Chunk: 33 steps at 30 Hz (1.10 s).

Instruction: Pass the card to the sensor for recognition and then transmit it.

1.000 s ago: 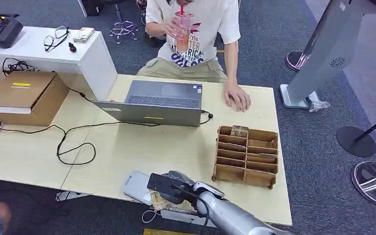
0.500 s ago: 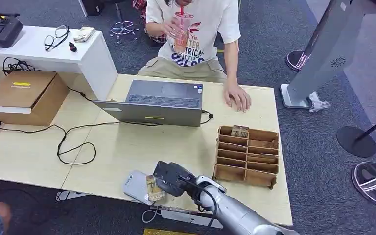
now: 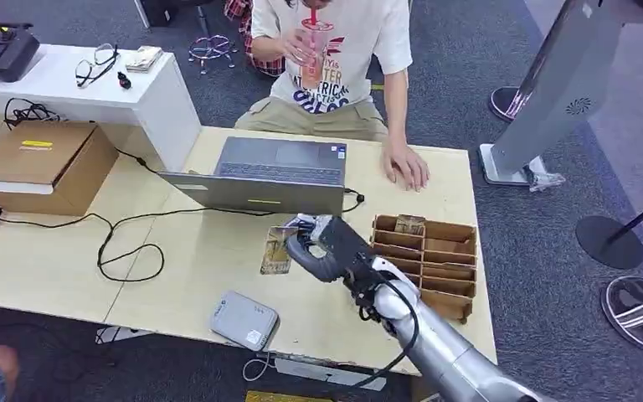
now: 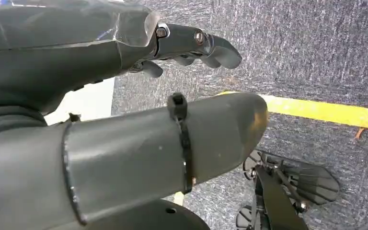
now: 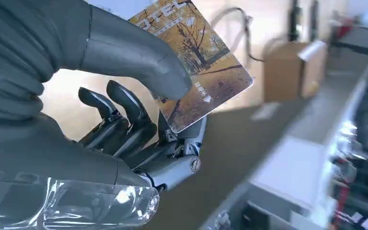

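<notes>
- The card [image 3: 276, 250], printed with an autumn tree scene, is pinched between the thumb and fingers of the right hand [image 3: 322, 247]; in the right wrist view the thumb [image 5: 139, 60] is seen pressed on the card's face [image 5: 201, 67] while the fingers back it from behind.
- The card is held above the table [image 3: 176, 251], just in front of the laptop [image 3: 272, 177], and juts out to the left of the hand.
- The grey card reader [image 3: 244, 320] lies flat at the table's near edge, nearer and a little to the left of the card, and well apart from it.
- The person's hand [image 3: 406, 165] rests flat on the far right of the table, beyond the wooden compartment rack [image 3: 423, 268]; it lies far and right of the card.
- If the reading is judged done, the handover would call for the card to be carried away from the robot and rightward, long edge leading toward the person.
- The left hand [image 4: 124, 105] hangs over the carpet and holds nothing; its fingers look loosely apart.
- The right hand is judged the nearer to both reader and person.
</notes>
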{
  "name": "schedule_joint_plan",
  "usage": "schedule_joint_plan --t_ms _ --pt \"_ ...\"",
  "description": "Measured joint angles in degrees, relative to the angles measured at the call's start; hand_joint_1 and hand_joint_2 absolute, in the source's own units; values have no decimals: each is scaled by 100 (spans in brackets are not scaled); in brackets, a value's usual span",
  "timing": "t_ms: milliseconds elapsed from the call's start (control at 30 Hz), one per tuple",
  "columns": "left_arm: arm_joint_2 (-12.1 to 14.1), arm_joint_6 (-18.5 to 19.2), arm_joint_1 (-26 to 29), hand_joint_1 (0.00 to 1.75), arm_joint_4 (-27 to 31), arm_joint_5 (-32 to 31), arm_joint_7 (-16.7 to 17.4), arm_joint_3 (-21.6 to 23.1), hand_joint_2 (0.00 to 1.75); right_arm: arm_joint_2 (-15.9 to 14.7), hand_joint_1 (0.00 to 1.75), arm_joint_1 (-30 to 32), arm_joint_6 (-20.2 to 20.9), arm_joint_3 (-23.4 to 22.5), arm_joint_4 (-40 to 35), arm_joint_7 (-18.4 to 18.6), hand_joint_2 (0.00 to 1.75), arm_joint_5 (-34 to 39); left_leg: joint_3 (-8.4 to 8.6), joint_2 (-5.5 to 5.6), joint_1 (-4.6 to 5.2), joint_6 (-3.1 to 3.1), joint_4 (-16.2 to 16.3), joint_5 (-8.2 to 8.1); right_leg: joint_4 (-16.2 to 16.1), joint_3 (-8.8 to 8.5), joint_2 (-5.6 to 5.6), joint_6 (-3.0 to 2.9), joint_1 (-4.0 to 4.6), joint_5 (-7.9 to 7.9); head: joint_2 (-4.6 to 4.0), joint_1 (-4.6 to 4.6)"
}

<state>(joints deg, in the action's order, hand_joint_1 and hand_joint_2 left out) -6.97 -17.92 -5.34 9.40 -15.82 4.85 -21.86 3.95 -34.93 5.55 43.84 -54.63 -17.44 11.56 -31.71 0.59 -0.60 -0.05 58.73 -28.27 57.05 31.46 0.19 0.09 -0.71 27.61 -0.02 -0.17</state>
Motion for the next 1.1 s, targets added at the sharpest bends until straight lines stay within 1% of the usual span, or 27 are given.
schedule_joint_plan --t_ms 200,333,433,500,600,700,800,833,967,1100 --pt "-9 -15 14 0 0 66 -70 0 0 -203 175 240 -221 -522 -931 -168 175 63 -4 1 0 0 0 0 0 2 0 0 0 0 0 0" --pt "-13 30 17 0 0 55 -129 0 0 -315 175 382 -385 -763 -1314 -262 175 -11 -4 3 0 0 0 0 -1 3 -3 0 0 0 0 2" --pt "-15 66 22 0 0 24 -135 0 0 -402 175 553 -676 -1110 -1742 -382 175 -250 -9 3 2 1 1 0 0 5 -4 1 0 -1 0 0" --pt "-18 74 8 0 0 13 -112 0 0 -415 175 561 -1052 -1319 -1931 -382 175 -609 -8 0 2 1 1 0 0 5 0 1 0 -2 0 2" --pt "-22 88 -1 0 0 6 -88 0 0 -415 175 559 -1404 -1562 -2100 -387 175 -1101 -8 0 2 1 1 0 0 5 -1 1 0 -3 0 0" --pt "-24 94 -2 0 0 4 -83 0 0 -415 175 493 -1830 -1683 -2126 -409 175 -1533 -9 2 1 0 1 1 0 5 -1 0 0 -3 0 0" --pt "-24 133 -8 0 0 -24 -83 0 0 -415 175 270 -2519 -1735 -2019 -371 175 -2178 -7 1 1 0 1 1 1 5 0 -2 0 -4 0 0" --pt "-26 149 -12 0 0 -39 -76 2 0 -415 175 205 -2674 -1746 -1967 -371 175 -2329 -7 1 0 0 1 1 1 4 0 -3 0 -5 0 2" --pt "-31 164 -25 0 2 -74 -50 31 0 -402 175 -65 -3160 -1766 -1634 -304 175 -2881 -8 2 0 0 1 2 1 4 0 -5 0 -7 0 0" --pt "-39 166 -53 0 2 -96 -11 37 0 -352 175 -327 -3530 -1766 -1205 -236 175 -3358 -9 2 0 2 1 3 1 4 -2 -5 0 -7 0 2"
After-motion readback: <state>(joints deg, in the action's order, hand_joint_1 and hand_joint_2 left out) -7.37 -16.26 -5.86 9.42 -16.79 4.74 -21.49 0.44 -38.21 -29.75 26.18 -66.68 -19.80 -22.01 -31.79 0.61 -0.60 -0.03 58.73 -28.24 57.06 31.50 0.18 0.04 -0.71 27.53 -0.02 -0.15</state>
